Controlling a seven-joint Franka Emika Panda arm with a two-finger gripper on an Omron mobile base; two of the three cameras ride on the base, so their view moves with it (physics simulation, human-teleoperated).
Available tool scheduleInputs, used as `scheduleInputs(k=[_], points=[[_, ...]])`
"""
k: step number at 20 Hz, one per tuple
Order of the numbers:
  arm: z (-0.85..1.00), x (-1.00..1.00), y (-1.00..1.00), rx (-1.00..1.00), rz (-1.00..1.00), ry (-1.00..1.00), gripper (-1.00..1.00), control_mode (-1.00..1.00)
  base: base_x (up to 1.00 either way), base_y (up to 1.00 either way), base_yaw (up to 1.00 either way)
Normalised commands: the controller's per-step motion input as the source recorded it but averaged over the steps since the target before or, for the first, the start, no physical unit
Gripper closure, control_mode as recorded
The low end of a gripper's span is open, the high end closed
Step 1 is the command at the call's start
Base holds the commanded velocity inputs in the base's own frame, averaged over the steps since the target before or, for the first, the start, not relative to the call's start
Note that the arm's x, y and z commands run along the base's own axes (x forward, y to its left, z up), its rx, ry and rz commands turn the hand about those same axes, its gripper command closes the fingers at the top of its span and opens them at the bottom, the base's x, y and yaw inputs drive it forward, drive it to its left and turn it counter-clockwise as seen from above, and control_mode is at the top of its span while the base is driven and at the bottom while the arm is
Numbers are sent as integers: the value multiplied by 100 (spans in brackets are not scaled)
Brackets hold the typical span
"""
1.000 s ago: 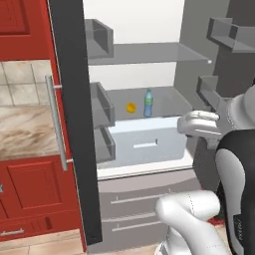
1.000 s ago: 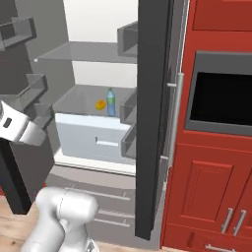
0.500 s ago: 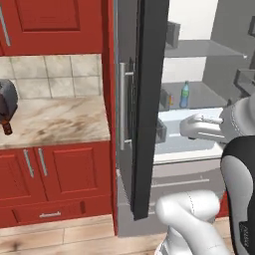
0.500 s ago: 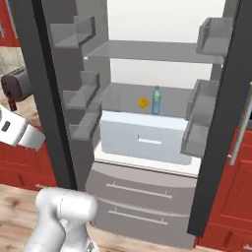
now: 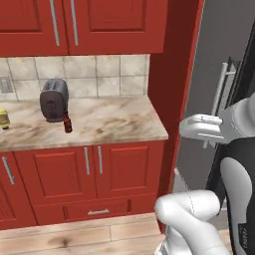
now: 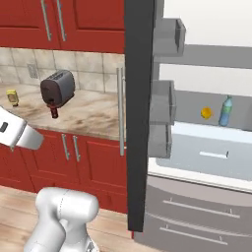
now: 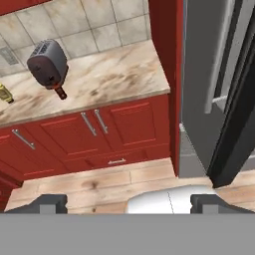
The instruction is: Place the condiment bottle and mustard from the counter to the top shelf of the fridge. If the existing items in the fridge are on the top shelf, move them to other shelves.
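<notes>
Gripper: the two-finger gripper (image 7: 129,203) is seen in the hand view with its dark tips spread wide apart; nothing is held between them, and it is pointed down toward the wooden floor (image 7: 99,184) in front of the red cabinets (image 7: 94,134).
Condiment bottle: the small slim dark brown-red bottle with a black cap (image 5: 67,124) is stood upright on the counter, just in front of the toaster and touching or nearly touching its lower front; it is also seen at (image 6: 53,111) and (image 7: 61,92).
Mustard: the small squat yellow container (image 5: 4,119) is set on the counter well to the left of the toaster, near the tiled wall; it is also seen at (image 6: 13,97) and, cut by the edge, at (image 7: 5,93).
Counter: the beige-brown marbled stone worktop (image 5: 114,124) is laid over the red cabinets.
Toaster: the dark grey rounded toaster (image 5: 53,99) is placed at the back of the counter.
Fridge: the tall fridge with a dark grey door and silver bar handle (image 6: 139,113) is shown open in the right base view.
Existing items: the blue translucent plastic bottle (image 6: 226,111) and the small round orange-yellow fruit (image 6: 206,113) are kept side by side on the shelf just above the pale drawer (image 6: 211,155).
</notes>
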Motion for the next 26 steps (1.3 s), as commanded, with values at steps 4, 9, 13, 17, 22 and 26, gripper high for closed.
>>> scheduleInputs(k=[4, 9, 13, 17, 22, 26], points=[[0, 0, 0, 0, 0, 0, -100, 100, 98, 100, 0], [0, 0, 0, 0, 0, 0, -100, 100, 71, 99, 0], [0, 0, 0, 0, 0, 0, -100, 100, 36, 65, 1], [0, 0, 0, 0, 0, 0, -100, 100, 33, 40, 0], [0, 0, 0, 0, 0, 0, -100, 100, 7, 3, 0], [-16, 7, -15, 0, 0, 0, -100, -100, 0, 0, 0]])
